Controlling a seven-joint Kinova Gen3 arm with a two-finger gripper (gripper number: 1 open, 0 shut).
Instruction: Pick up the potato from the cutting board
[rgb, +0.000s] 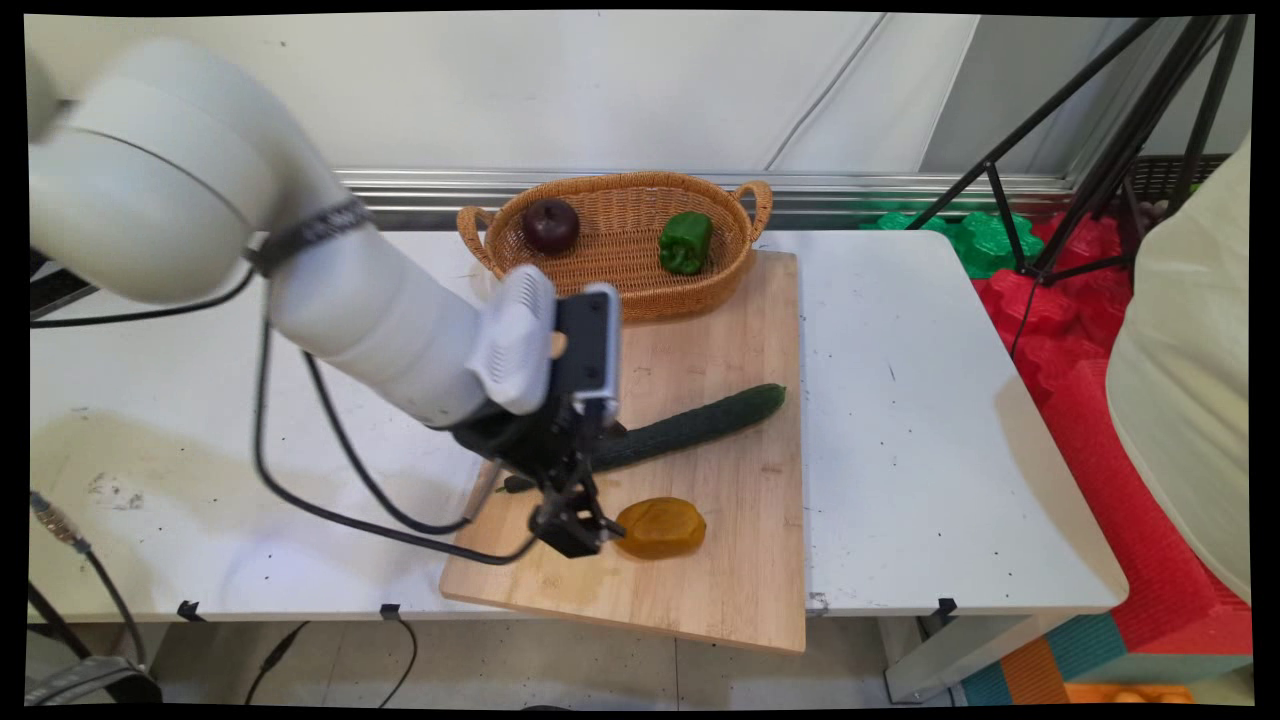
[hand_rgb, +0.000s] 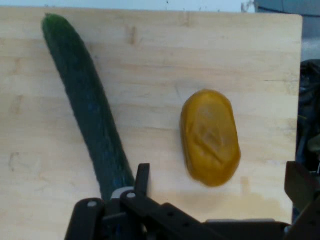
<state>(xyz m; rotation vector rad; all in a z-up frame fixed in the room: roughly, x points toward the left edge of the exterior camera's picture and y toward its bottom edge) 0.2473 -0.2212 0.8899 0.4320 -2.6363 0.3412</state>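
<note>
1. Main view: the black hand (rgb: 572, 525) hangs low over the near left part of a wooden cutting board (rgb: 740, 560) that lies on the white worktop (rgb: 920, 420).
2. Main view: just to the hand's right lies an amber, rounded oval block (rgb: 660, 527), flat on the board; from here I cannot tell whether a fingertip touches its left edge.
3. Main view: a long dark green cucumber (rgb: 700, 422) lies slantwise across the board behind the hand, part of it hidden by the wrist.
4. Main view: a woven basket (rgb: 620, 262) with two handles sits at the far end of the board, holding a dark red apple (rgb: 550, 225) on the left and a green bell pepper (rgb: 686, 242) on the right, well apart.
5. Hand view: the hand (hand_rgb: 220, 192) is spread wide, with one finger (hand_rgb: 142, 179) beside the cucumber (hand_rgb: 87, 107) and the other at the right edge of the picture.
6. Hand view: the amber block (hand_rgb: 210, 136) lies between the fingers, gripped by neither, its long axis running across the cutting board (hand_rgb: 150, 65).
7. Hand view: the cucumber lies to the block's left, clear of it, with bare wood between.
</note>
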